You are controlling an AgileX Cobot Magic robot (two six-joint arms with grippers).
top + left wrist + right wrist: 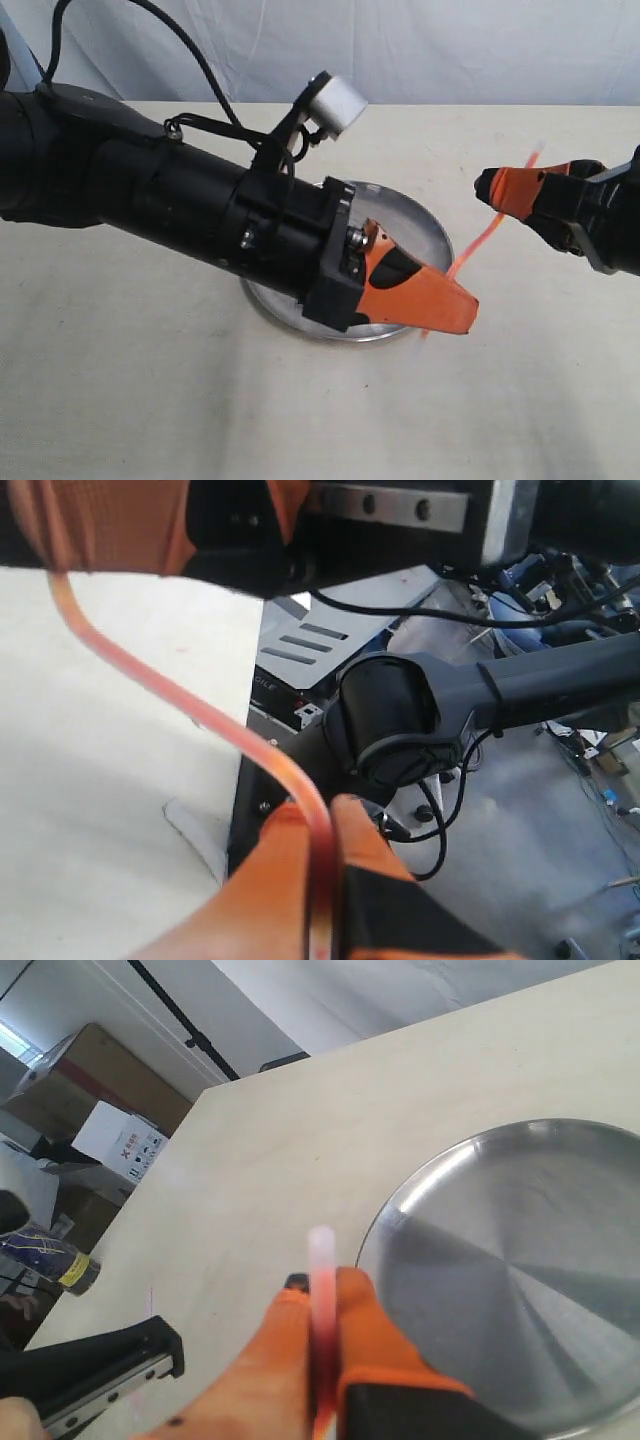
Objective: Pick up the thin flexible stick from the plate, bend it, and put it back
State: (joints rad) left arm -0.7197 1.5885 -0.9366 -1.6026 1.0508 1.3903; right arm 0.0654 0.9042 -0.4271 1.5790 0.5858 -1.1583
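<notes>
Right of centre in the exterior view, the thin flexible stick hangs in the air between my two tools, off the plate, which lies behind and under the left arm. The left gripper is clamped on the stick's lower end and the right gripper, at the right edge of the frame, is clamped near its upper end, with a short blurred tip poking out past it.

On the left wrist camera the stick runs in a smooth curve from upper left down to bottom centre, where it vanishes between my orange pads.

I judge it nearly weightless, springy and smooth. It should bend easily, but it could slide through the pads or flick free if I load it unevenly. The ends are the right places to hold, leaving the middle free to bow.
</notes>
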